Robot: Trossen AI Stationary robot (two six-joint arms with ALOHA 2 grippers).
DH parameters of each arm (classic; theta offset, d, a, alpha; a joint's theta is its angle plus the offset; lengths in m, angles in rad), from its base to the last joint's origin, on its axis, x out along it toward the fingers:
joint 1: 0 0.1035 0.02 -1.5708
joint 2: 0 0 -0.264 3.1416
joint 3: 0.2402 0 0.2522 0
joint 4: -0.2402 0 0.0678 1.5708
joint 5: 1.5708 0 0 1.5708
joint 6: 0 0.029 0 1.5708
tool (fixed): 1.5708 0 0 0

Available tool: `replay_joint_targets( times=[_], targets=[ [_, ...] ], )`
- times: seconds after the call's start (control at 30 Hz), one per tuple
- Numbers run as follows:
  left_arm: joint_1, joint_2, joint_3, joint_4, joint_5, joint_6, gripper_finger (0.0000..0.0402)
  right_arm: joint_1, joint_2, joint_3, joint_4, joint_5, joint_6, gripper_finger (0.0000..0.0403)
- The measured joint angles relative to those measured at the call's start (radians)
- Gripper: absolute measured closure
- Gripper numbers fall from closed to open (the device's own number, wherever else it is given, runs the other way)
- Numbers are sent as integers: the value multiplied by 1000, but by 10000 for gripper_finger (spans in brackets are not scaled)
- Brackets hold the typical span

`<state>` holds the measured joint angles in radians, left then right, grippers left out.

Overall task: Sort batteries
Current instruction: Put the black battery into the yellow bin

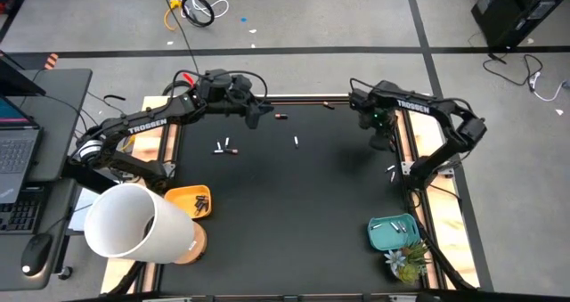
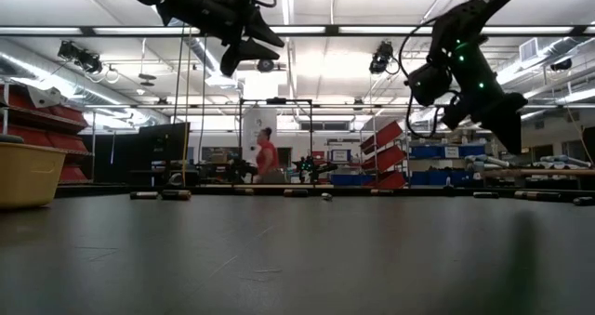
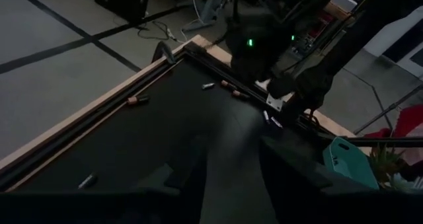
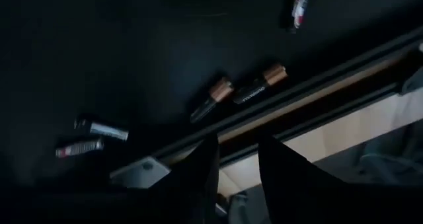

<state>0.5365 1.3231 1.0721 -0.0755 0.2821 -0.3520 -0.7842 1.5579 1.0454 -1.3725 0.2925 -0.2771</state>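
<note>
Batteries lie scattered on the black mat: two white ones (image 1: 224, 148), one (image 1: 297, 142), a dark one (image 1: 280, 117) and white ones (image 1: 390, 170) by the right rail. My left gripper (image 1: 256, 116) hovers open above the far left of the mat, high in the low view (image 2: 249, 47). My right gripper (image 1: 381, 140) hangs open near the far right rail (image 2: 502, 111). Its wrist view shows two dark copper-ended batteries (image 4: 213, 98) (image 4: 259, 83) lying along the rail ahead of its fingers (image 4: 238, 164), and white ones (image 4: 92, 137). The left wrist view (image 3: 231, 178) shows a copper-ended battery (image 3: 137, 100).
An orange tray (image 1: 181, 195) with dark batteries sits at the near left, beside a big white cylinder (image 1: 134, 222). A teal tray (image 1: 381, 238) with white batteries and a small plant (image 1: 405, 262) sit near right. A raised rail (image 4: 317, 85) edges the mat. A person (image 2: 267, 155) stands far behind.
</note>
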Motion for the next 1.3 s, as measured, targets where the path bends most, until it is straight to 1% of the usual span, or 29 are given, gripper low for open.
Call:
replay_joint_targets(
  times=[0.13, 0.2, 0.23, 0.3, 0.37, 0.43, 0.5, 0.57, 0.73, 0.9, 0.97, 1.07, 1.13, 1.23, 1.3],
  targets=[
    [0, 0, 0, 17, 0, 5, 250, 33, 42, 0, -45, 12, -59, 299],
    [0, 0, 0, 19, 0, 4, 250, 72, 69, -1, -68, 31, -44, 288],
    [0, 0, 0, 19, 0, -3, 250, 95, 72, 0, -73, 23, -23, 281],
    [0, 6, 0, 19, 5, -23, 250, 140, 75, 7, -85, -29, 45, 266],
    [-3, 14, 0, 2, 32, -33, 250, 179, 78, 10, -62, -114, 143, 253],
    [-16, 35, 0, 5, 49, -39, 250, 204, 51, 10, 9, -210, 271, 246],
    [-24, 64, 0, 4, 79, -52, 250, 225, 2, 6, 95, -258, 385, 245],
    [-31, 99, 10, 5, 105, -60, 250, 238, -36, -4, 136, -242, 473, 247],
    [-41, 200, 79, 9, 133, -39, 250, 258, -86, -44, 73, -86, 642, 256],
    [-46, 278, 155, 11, 147, -15, 250, 266, -173, -137, 125, -70, 847, 258],
    [-47, 294, 175, 13, 156, -18, 250, 268, -210, -168, 160, -41, 950, 258],
    [-52, 302, 185, 13, 177, -18, 250, 267, -247, -198, 163, 20, 1076, 259],
    [-53, 302, 185, 10, 195, -17, 250, 262, -246, -218, 164, 37, 1107, 260],
    [-53, 302, 185, 12, 232, -17, 250, 236, -223, -253, 163, 13, 1141, 264],
    [-52, 302, 185, 11, 240, -15, 250, 229, -213, -282, 171, 9, 1222, 265]
  ],
)
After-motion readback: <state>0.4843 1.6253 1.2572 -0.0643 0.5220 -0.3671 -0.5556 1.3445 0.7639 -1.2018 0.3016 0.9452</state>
